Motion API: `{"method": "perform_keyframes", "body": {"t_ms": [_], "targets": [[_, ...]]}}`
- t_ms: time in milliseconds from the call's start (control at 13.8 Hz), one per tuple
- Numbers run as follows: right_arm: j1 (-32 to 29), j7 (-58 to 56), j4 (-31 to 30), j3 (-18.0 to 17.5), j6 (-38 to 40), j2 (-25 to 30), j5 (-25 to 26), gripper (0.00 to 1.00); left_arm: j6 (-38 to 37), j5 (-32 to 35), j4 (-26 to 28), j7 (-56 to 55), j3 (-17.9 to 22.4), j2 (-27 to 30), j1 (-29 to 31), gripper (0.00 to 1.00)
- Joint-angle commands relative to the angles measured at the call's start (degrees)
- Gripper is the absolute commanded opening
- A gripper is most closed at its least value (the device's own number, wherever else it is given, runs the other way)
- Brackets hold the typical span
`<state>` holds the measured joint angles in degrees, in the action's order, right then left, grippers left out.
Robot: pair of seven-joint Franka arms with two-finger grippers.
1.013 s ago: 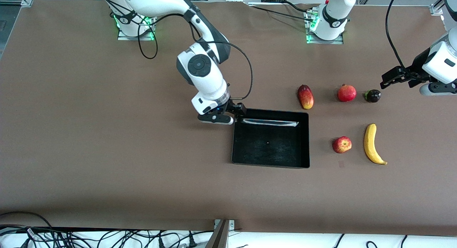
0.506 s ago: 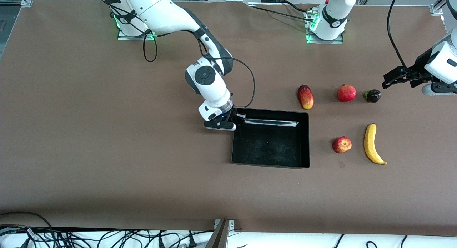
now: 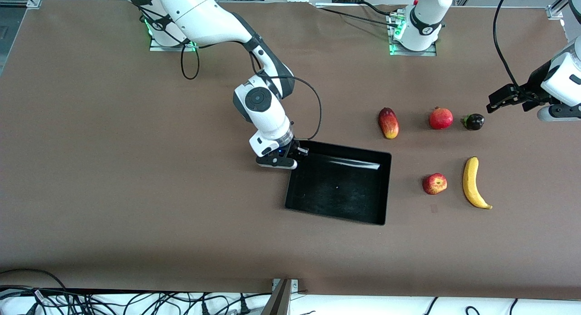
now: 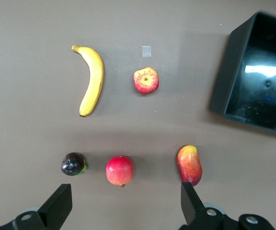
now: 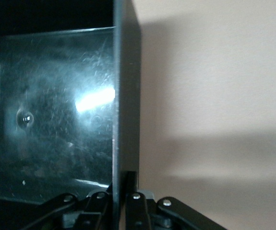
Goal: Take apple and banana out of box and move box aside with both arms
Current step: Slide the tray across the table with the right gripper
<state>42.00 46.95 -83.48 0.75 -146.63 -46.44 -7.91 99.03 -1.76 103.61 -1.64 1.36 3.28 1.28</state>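
Moving box point(image 3: 338, 185) aside now: right pincer point(image 3: 295, 157) clenched on its wall; apple point(image 3: 435, 184) & banana point(image 3: 474, 182) already out on bench point(image 3: 136, 169); left pincer point(image 3: 504, 99) released, waiting over bench's end.

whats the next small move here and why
Probably keep dragging the box toward the right arm's end of the table. The right gripper is shut on the box's wall, the box is empty, and the apple and banana already lie on the table. The left gripper waits open above the fruit.
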Motion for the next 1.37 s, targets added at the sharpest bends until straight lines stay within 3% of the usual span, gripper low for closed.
{"method": "perform_keyframes", "body": {"t_ms": [0,217,434,724,941,1302], "targets": [[-3.7,-3.1,0.2,-0.3,10.6,6.3,-0.4,0.0,0.6,0.4,1.2,1.5,-0.7,1.3,0.8,1.0],[-8.0,-3.9,-1.9,-0.1,20.1,13.1,-0.6,0.0,0.6,0.4,1.2,1.5,-0.7,1.3,0.8,1.0],[-11.7,-13.3,-15.0,1.8,20.4,23.9,-0.6,0.0,0.6,0.4,1.2,1.5,-0.7,1.3,0.8,1.0],[-12.3,-31.6,-30.6,13.0,20.3,36.1,-0.6,0.0,0.6,0.4,1.2,1.5,-0.7,1.4,0.8,1.0],[-12.3,-45.4,-36.0,22.4,19.7,40.3,-0.7,0.0,0.6,0.4,1.2,1.5,-0.7,1.4,0.8,1.0],[-12.3,-57.9,-46.5,31.4,5.9,43.5,-0.7,0.0,0.6,0.4,1.2,1.5,-0.7,1.4,0.8,1.0]]}}
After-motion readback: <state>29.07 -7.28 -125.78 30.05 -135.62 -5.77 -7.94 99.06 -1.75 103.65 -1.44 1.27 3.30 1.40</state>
